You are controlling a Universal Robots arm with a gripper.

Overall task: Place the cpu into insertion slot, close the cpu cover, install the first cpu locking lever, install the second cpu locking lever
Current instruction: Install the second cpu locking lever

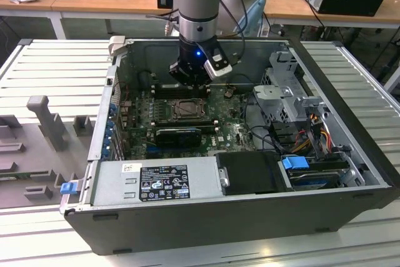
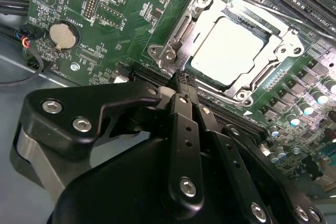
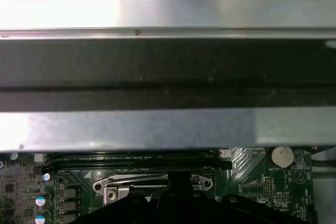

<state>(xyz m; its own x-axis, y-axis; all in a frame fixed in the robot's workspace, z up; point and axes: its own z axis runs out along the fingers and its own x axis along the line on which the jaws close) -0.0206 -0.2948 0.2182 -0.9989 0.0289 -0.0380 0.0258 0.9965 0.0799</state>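
- Three views, taken at the same moment, put the work past its opening steps, by my reading.
- Exterior view: the arm reaches down into the open computer case, with the gripper low over the far edge of the insertion slot at the middle of the green motherboard. A long black card lies on the near side of the slot. From here I cannot tell how the jaws stand.
- Second wrist view: the cpu sits flat inside the socket, its pale metal top showing through the square opening of the cpu cover, which lies down around it. So placing the chip looks done, and the cover looks closed. The gripper's black fingers are drawn together to a narrow tip with nothing between them, and that tip is just beside the socket frame's corner, close to a thin metal lever along the frame's side. Whether either locking lever is latched I cannot tell.
- First wrist view: the case's wall spans the upper part; below it the long memory slots and the frame's edge show, with the gripper's dark tip touching or nearly touching that edge.
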